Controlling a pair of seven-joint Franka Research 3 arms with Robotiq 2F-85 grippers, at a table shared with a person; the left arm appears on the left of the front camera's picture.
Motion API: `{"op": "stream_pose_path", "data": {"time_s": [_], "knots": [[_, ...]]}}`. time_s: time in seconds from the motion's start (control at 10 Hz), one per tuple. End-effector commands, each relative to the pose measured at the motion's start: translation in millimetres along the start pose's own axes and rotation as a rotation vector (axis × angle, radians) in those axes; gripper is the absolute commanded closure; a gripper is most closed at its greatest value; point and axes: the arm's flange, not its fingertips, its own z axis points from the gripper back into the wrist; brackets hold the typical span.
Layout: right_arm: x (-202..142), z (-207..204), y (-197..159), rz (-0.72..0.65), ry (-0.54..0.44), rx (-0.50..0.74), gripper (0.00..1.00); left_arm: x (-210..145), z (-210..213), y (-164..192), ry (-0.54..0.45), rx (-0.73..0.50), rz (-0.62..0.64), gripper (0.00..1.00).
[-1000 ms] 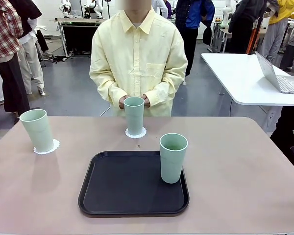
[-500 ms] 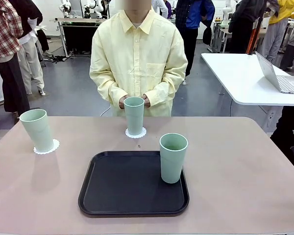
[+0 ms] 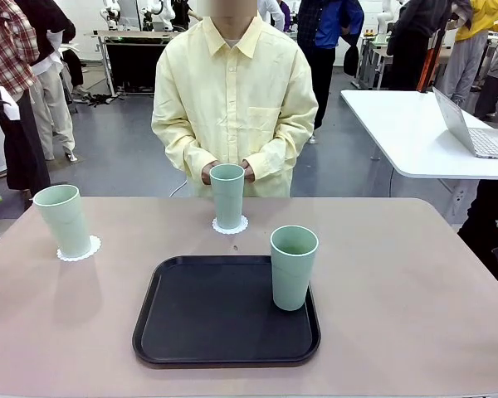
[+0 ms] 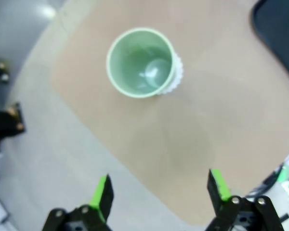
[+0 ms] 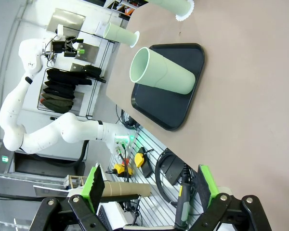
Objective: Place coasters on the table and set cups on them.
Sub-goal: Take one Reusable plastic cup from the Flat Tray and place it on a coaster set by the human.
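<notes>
Mint-green plastic stands at three places on the beige tabletop [image 3: 415, 282]. The first cup [image 3: 62, 220] is at 10 o'clock on a lacy white first coaster [image 3: 93, 245]. The second cup [image 3: 227, 195] is at 12 o'clock on the second coaster [image 3: 231, 231], just in front of the person's hands [image 3: 206, 173]. The third cup [image 3: 293, 267] is on the black tray [image 3: 199, 315], against the tray's 3 o'clock rim.

The left claw [image 4: 159, 185] is spread wide and empty, hanging off to the side of the first cup and well apart from it. The right claw [image 5: 149, 175] is also open, with nothing between its green pads, and is held clear of the tabletop.

Two settings are judged done, so the step in hand is taken to be the last one. A coaster should first be laid flat on the bare tabletop toward 3 o'clock, well apart from the tray's rim. The third cup is best taken by the right claw, which is on that side. Because the wall tapers, it should be gripped around the upper half, and gently, since thin plastic may flex. It should be lifted straight up until its base clears the rim, then carried upright and lowered centred, so the scalloped edge shows all round. Release is best held back until the base rests flat. If the cup is dragged, the light coaster may slide.
</notes>
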Motion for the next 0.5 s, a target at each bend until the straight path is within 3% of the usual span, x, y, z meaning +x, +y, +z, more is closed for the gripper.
{"op": "stream_pose_path", "data": {"time_s": [0.0, 0.4], "knots": [[3.1, -0.5, -0.7, 0.019, -0.019, 0.028, 0.0, 4.9, 2.9, -12.1, 0.02, -0.053, 0.032, 0.0], [3.1, -0.5, -0.7, 0.019, -0.019, 0.028, 0.0, -1.6, -13.0, -10.0, -0.058, -0.153, 0.058, 0.0]]}}
